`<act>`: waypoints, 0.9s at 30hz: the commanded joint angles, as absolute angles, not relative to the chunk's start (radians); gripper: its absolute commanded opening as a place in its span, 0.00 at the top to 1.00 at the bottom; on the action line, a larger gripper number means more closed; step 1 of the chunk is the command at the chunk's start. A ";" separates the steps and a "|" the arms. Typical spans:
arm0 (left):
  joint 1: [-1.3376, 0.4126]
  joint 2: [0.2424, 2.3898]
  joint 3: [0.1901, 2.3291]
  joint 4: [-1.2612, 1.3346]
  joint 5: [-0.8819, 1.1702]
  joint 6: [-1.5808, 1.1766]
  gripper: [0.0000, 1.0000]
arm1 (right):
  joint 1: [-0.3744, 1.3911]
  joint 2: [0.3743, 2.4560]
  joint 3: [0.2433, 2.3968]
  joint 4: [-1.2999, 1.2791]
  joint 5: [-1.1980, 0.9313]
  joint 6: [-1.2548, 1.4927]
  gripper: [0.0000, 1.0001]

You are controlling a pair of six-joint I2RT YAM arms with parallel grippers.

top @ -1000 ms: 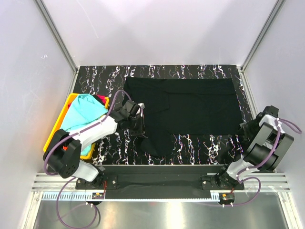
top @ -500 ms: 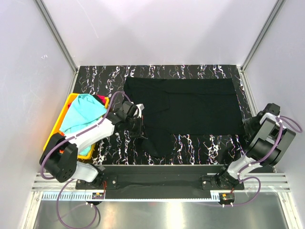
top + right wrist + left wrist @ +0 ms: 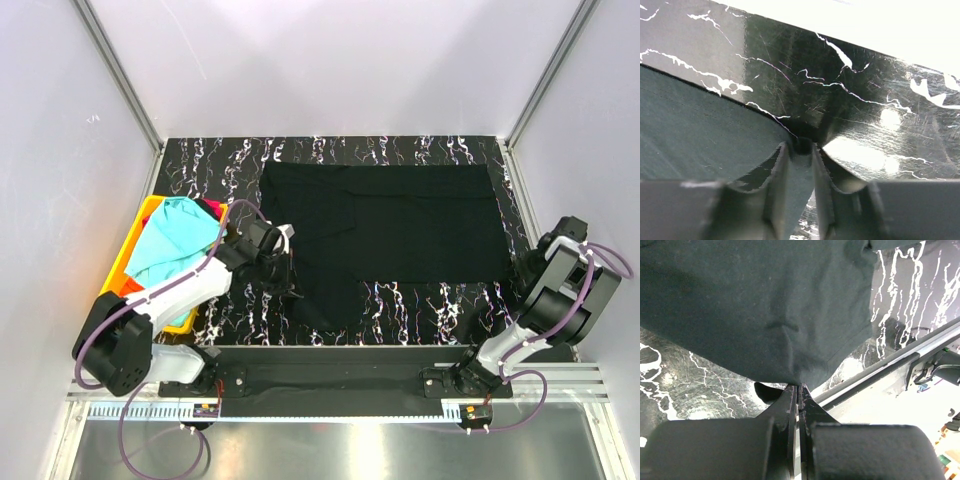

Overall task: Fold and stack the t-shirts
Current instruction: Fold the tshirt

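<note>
A large black t-shirt (image 3: 400,225) lies spread flat on the black marbled table. My left gripper (image 3: 287,276) is at its near left edge, shut on the hem, which shows pinched at the fingertips in the left wrist view (image 3: 799,386) with the cloth (image 3: 765,305) hanging beyond. My right gripper (image 3: 523,268) is at the shirt's near right corner; in the right wrist view (image 3: 801,147) a strip of the black cloth (image 3: 690,135) runs between its nearly closed fingers. A turquoise t-shirt (image 3: 175,235) and an orange-red one (image 3: 212,210) lie in the bin.
A yellow plastic bin (image 3: 122,258) stands at the table's left edge beside my left arm. The table's near metal rail (image 3: 900,360) runs just below the left gripper. White walls enclose the table on three sides.
My left gripper has moved toward the near left, drawing the shirt's near left edge with it. My right gripper has shifted slightly away from the table's near edge at the shirt's corner.
</note>
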State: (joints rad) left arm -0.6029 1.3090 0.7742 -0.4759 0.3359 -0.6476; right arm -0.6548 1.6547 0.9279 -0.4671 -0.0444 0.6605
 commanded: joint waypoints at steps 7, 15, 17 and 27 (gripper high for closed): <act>-0.601 1.220 0.732 -0.433 0.333 -0.683 1.00 | -0.653 1.640 0.893 -0.468 -0.034 0.660 0.99; -0.600 1.115 0.718 -0.437 0.273 -0.713 1.00 | -0.638 1.580 0.913 -0.538 -0.015 0.647 1.00; -0.600 1.114 0.733 -0.436 0.259 -0.716 1.00 | -0.623 1.578 0.928 -0.548 -0.006 0.644 1.00; -0.542 1.285 0.967 -0.414 0.209 -0.666 1.00 | -0.552 1.672 1.156 -0.647 0.060 0.608 1.00</act>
State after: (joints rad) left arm -0.5831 1.2358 0.8436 -0.4755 0.2455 -0.6971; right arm -0.5659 1.6386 1.0546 -0.6029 0.0093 0.6384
